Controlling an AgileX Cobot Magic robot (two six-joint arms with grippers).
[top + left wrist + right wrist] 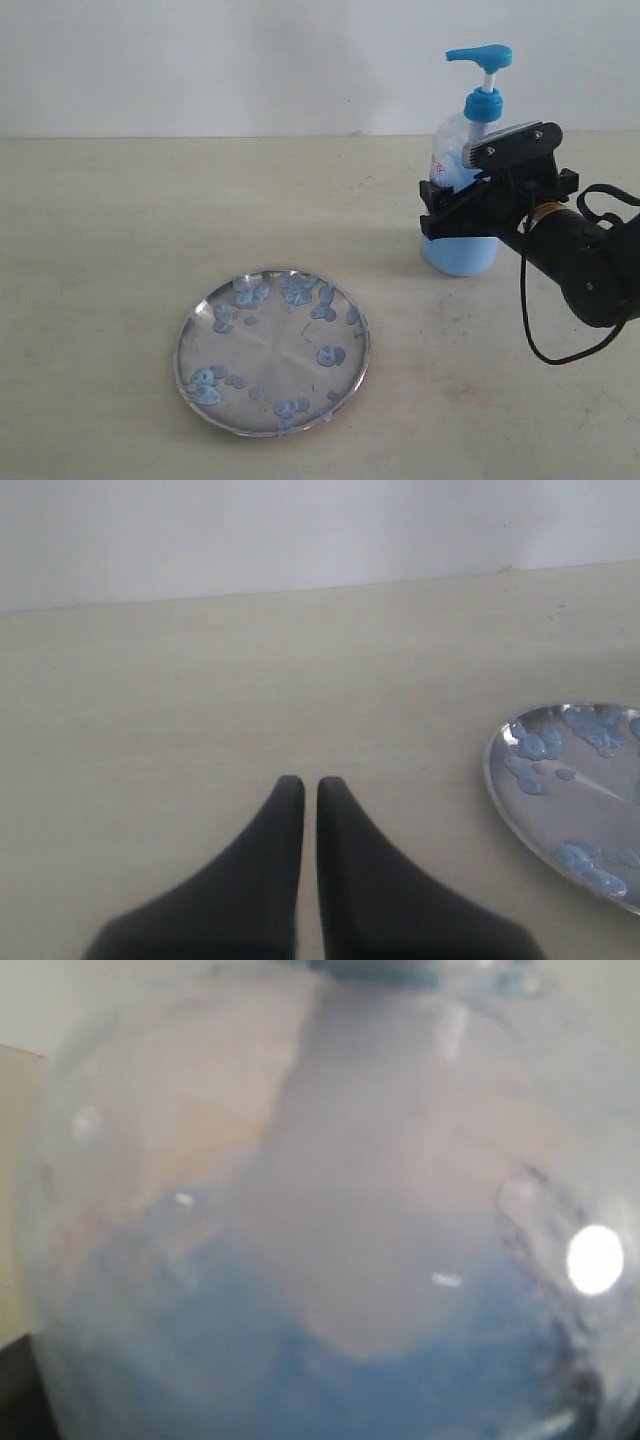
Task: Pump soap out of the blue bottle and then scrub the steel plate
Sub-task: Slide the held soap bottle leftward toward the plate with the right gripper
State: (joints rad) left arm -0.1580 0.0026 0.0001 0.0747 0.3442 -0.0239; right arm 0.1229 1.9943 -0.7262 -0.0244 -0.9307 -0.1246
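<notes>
Bottle (pixel 462 252) one, steel plate (pixel 290 350) one; left gripper (pixel 311 785) closed, right gripper (pixel 455 208) at bottle, grip unclear.

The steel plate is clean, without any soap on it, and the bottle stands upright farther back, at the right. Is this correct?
No. The plate is not clean: pale blue soap blobs dot it, as the exterior view shows. The bottle does stand upright farther back, at the right.

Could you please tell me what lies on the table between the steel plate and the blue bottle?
Nothing does: in the exterior view, the stretch of table between the steel plate and the blue bottle is bare.
</notes>
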